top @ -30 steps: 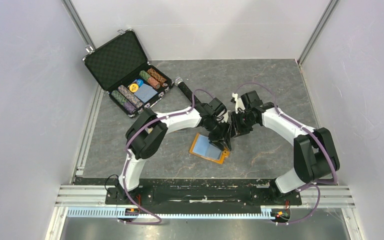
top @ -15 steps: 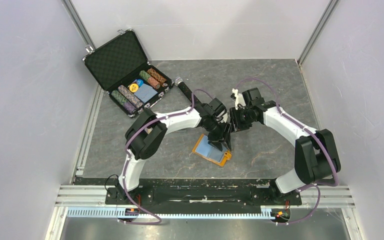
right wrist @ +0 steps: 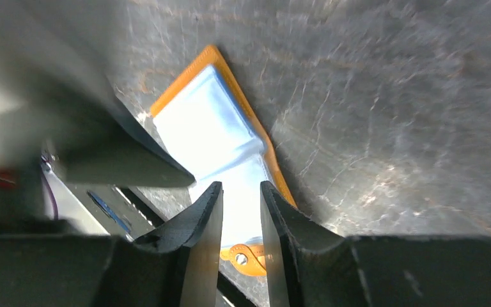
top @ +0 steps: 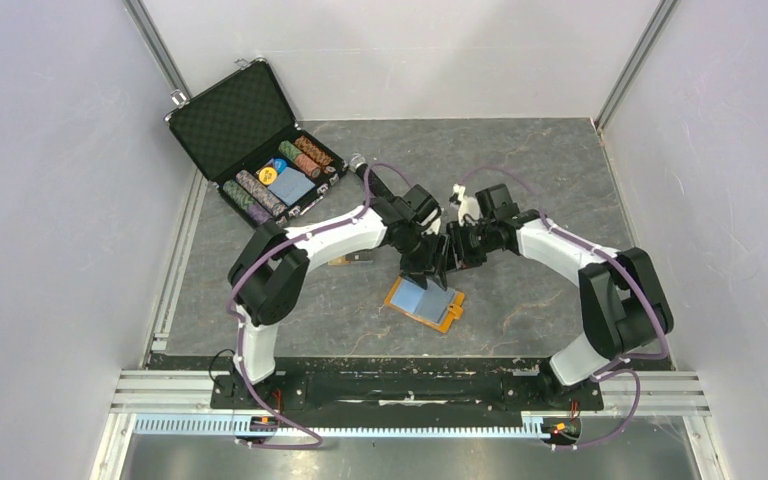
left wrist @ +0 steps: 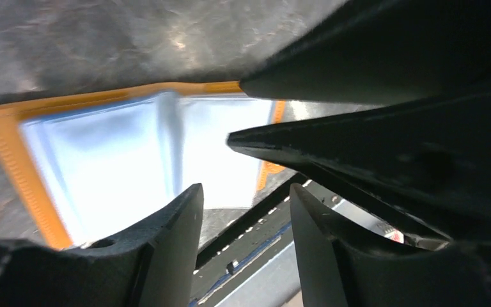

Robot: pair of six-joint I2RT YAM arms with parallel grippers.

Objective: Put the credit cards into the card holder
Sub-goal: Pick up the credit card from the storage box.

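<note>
1. Card holder (top: 423,300) lies unfolded on the counter (top: 550,180), a little toward the near edge from the middle. Its light blue lining faces up inside an orange border.
2. A small orange tab with a round snap (right wrist: 240,259) sticks out from one short side of the card holder.
3. My left gripper (left wrist: 244,192) hangs just over the far part of the card holder and points down at it. Its fingers stand moderately apart with nothing between them. Through the gap I see only the lining's edge and the near edge of the counter.
4. My right gripper (right wrist: 240,187) hangs close beside the left one, on its right, over the same far part. Its fingers are only narrowly apart, and the gap shows the bright lining and the orange tab, so it grips nothing.
5. From above, the two grippers crowd together, and I cannot tell whether they touch.
6. The lining is washed out in both wrist views, so I cannot tell whether any pocket is filled.
7. What looks like a tan card (top: 348,261) with a darker part lies flat on the counter under my left forearm. It is left of the card holder and apart from it, too small to be sure of.
8. An open black case (top: 245,125) sits at the far left corner, with rows of chips (top: 280,180) in its lower half.
9. A black stick (top: 368,178) with a pale tip lies just right of the case.
</note>
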